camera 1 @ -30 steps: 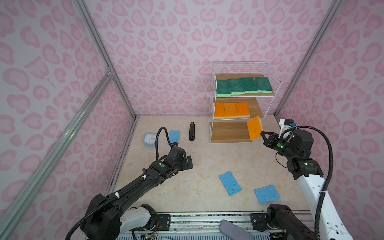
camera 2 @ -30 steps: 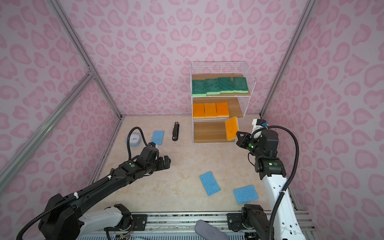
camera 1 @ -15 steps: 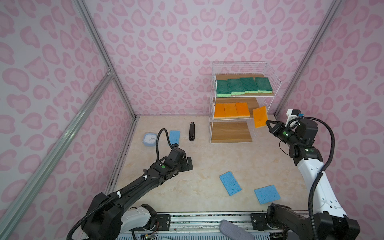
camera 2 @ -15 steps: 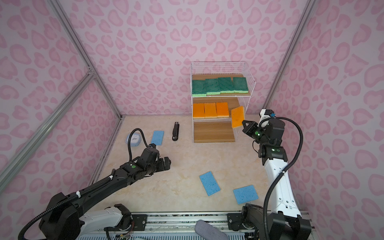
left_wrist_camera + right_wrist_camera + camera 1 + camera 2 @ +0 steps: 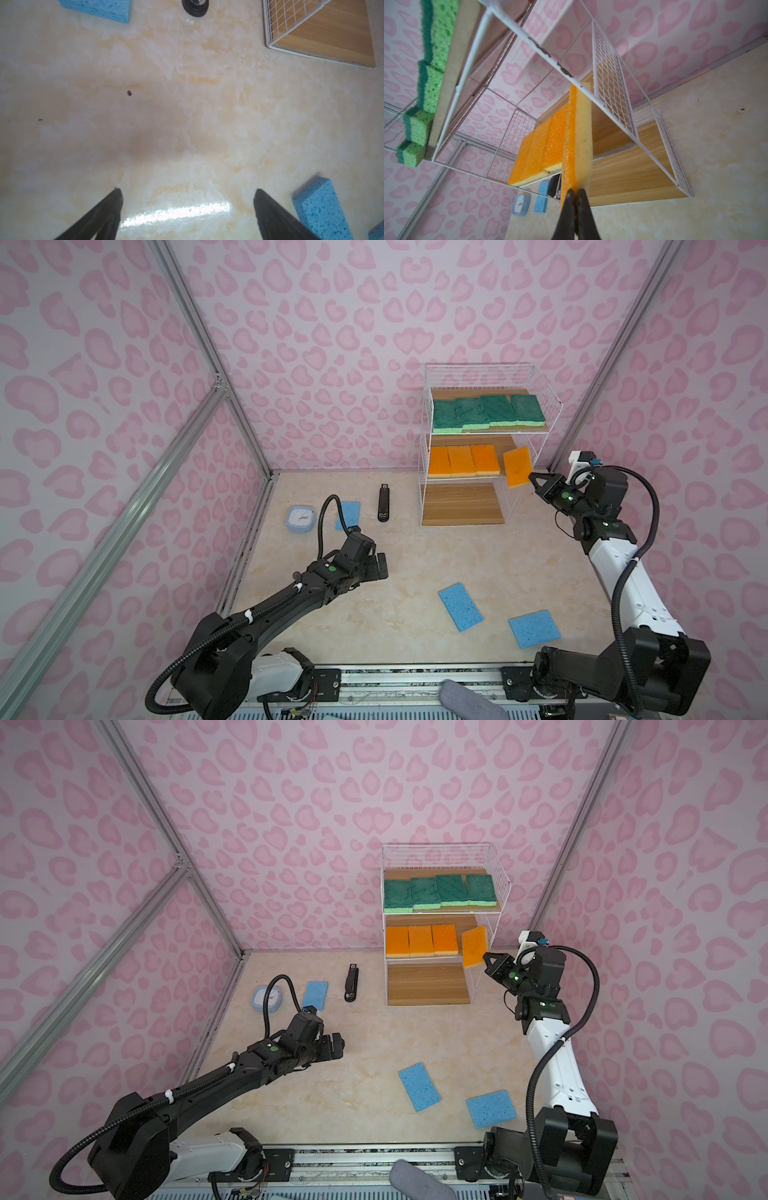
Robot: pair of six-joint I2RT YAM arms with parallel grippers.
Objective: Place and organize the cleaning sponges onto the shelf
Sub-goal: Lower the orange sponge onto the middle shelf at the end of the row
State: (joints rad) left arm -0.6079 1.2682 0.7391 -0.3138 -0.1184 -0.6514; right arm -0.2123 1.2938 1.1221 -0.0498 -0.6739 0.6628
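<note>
Far left on the tabletop, one blue sponge lies flat between the clock and the stapler. Your left hand hovers over bare tabletop, jaws spread wide and empty. Nearer you, a second blue sponge and a third blue sponge also lie flat. These look light, porous and soft. I would take each across its narrow width, fingertips pressed right down to the tabletop, because a shallow pinch will likely just squash the foam and slip off.

On the shelf, the green sponges fill the top board and three orange sponges sit side by side on the middle board. The bottom board carries none.

At the right, your right hand is clenched on the near edge of the fourth orange sponge, pinching it across its thickness. It stands tilted at the open end of the middle row, not yet lying flat. Held by one edge, it should flex easily, and its scratchy face may catch on the wire mesh, so keep it clear of the side panel.
</note>
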